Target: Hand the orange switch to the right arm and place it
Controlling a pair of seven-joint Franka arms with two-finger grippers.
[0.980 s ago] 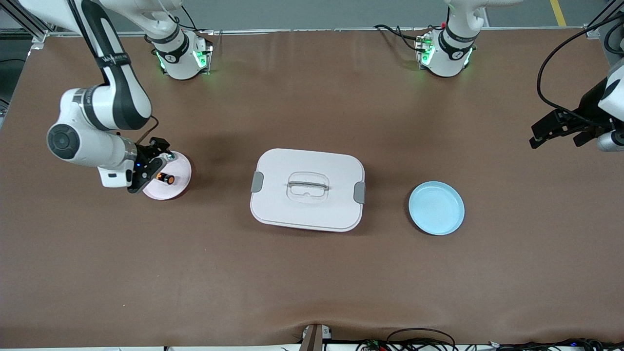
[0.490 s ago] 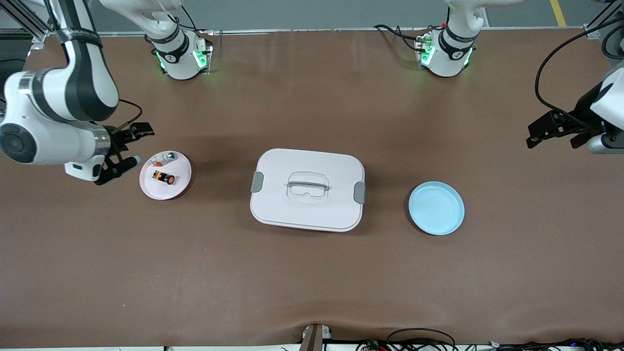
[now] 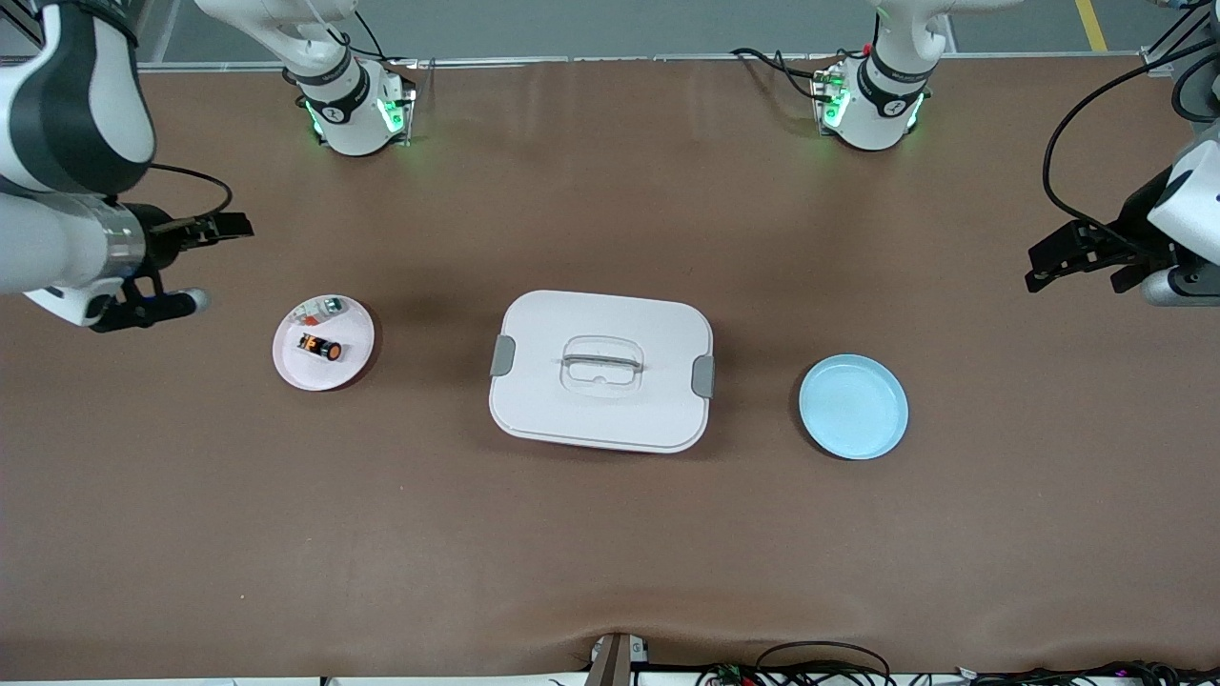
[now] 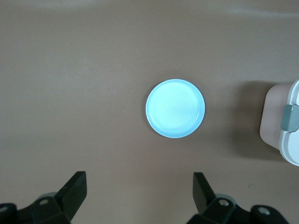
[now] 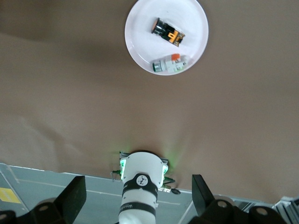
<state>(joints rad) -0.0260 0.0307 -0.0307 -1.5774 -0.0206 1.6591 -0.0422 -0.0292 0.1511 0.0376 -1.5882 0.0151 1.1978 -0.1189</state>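
The orange switch [image 3: 319, 346] [image 5: 168, 31] lies on its side on a small pink plate [image 3: 324, 377] [image 5: 142, 44], beside a small clear-and-white bottle-like thing. My right gripper [image 3: 206, 265] [image 5: 138, 192] hangs open and empty over the bare table beside that plate, toward the right arm's end. My left gripper [image 3: 1047, 265] [image 4: 140, 187] is open and empty too, waiting over the table at the left arm's end. Nothing touches the switch.
A white lidded box with a handle [image 3: 600, 410] [image 4: 292, 140] sits mid-table. A light blue plate [image 3: 853, 407] [image 4: 175, 108] lies between the box and the left arm's end. The two arm bases [image 3: 353, 105] [image 3: 872, 100] stand along the table's edge farthest from the front camera.
My right gripper has drawn back from the pink plate toward the right arm's end of the table, open. The switch stayed on the plate. The left gripper barely shifted.
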